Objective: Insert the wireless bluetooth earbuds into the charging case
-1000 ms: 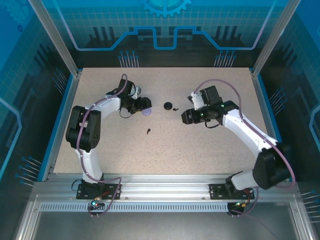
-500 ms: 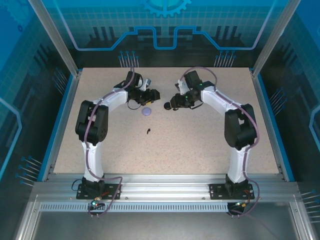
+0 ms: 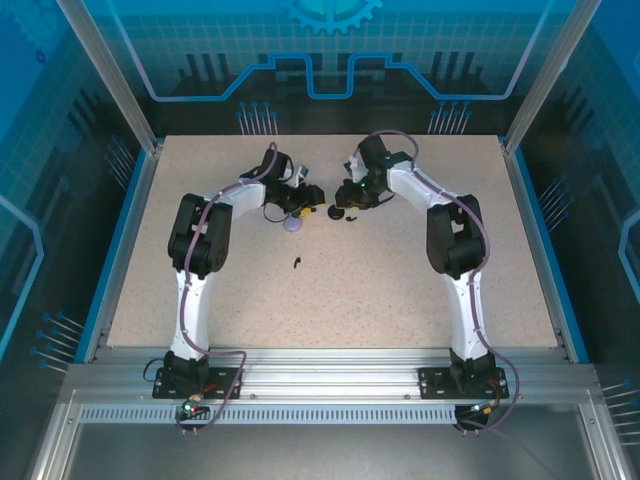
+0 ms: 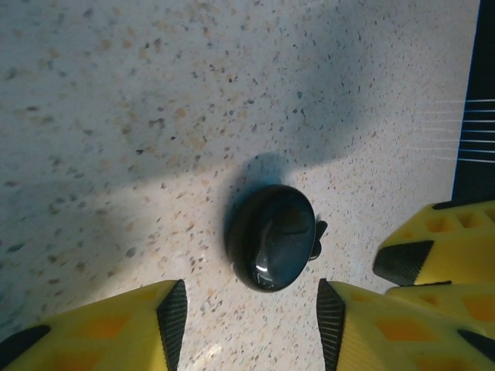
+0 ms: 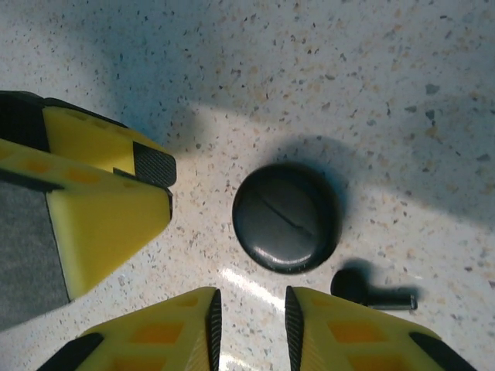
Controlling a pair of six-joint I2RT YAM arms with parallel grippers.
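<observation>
We saw our left pincer [image 4: 251, 309] gaping wide and empty over the black case [image 4: 271, 236]. Our right pincer [image 5: 249, 317] stood slightly parted, empty, near a black earbud [image 5: 371, 292].

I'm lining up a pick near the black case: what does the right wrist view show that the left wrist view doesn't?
Right wrist: a black earbud lying whole beside the black charging case, apart from it; a seam line across the case top. Left wrist: the dark wall at the far right; of the earbud, perhaps a dark sliver at the case's rim. Both: the round case on the speckled table, with the open left gripper and open right gripper near it, neither touching it.
</observation>
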